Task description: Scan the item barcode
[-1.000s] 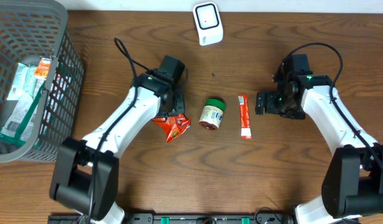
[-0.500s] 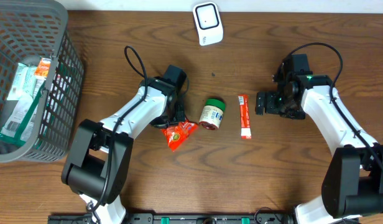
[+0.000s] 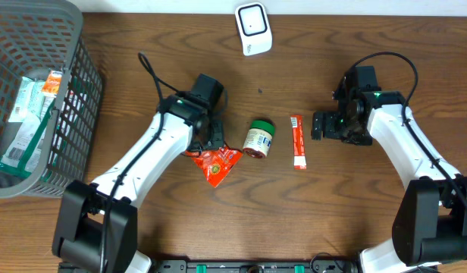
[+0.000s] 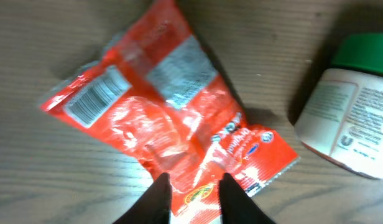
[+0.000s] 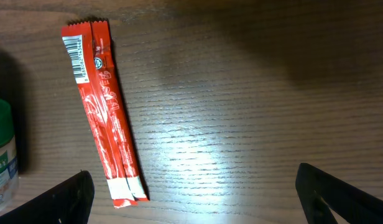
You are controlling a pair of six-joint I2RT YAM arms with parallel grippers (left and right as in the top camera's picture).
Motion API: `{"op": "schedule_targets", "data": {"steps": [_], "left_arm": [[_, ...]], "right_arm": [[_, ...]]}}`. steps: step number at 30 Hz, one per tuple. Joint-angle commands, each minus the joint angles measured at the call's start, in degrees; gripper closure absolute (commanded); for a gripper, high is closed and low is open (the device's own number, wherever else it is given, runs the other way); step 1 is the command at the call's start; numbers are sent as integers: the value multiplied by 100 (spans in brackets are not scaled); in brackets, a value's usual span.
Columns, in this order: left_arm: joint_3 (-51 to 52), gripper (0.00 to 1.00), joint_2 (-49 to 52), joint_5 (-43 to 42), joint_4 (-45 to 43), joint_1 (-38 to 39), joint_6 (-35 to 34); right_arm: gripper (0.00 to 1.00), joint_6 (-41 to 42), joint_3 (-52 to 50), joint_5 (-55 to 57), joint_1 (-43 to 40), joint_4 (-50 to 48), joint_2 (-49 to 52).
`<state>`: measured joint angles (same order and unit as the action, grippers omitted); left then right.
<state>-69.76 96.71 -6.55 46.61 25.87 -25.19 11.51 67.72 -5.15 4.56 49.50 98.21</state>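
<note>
1. The brown wood table is the biggest thing, and all the other things sit on it.
2. A grey basket stands at the left edge. Some green and white packs lie inside it.
3. The left gripper points down at the near corner of the red snack bag. Its two fingers sit close together with nothing between them. They are not pinching the bag.
4. The right gripper is wide open and holds nothing. It hangs over bare wood, just to the right of the red stick pack.
5. The red snack bag lies flat in the middle of the table, just left of the jar. Its barcode faces up, at the end far from the fingers.
6. The white scanner sits at the far edge of the table, well apart from the bag.
7. The jar lies on its side and has a green lid.
8. The red stick pack lies flat, just right of the jar. It has a small barcode at one end.
</note>
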Motion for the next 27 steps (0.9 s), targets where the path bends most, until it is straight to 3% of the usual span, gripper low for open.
{"op": "schedule_targets", "data": {"steps": [1, 14, 21, 25, 27], "left_arm": [[201, 76, 186, -13, -125, 208, -66], [822, 79, 717, 7, -734, 466, -17], [345, 76, 4, 31, -610, 192, 492], [293, 75, -656, 914, -879, -116, 503], [297, 79, -715, 1370, -994, -208, 503]], "right_arm": [[1, -44, -35, 37, 2, 2, -46], [1, -44, -35, 37, 2, 2, -46], [1, -44, -35, 37, 2, 2, -44], [1, -44, -35, 37, 2, 2, -44], [1, -44, -35, 37, 2, 2, -44]]}}
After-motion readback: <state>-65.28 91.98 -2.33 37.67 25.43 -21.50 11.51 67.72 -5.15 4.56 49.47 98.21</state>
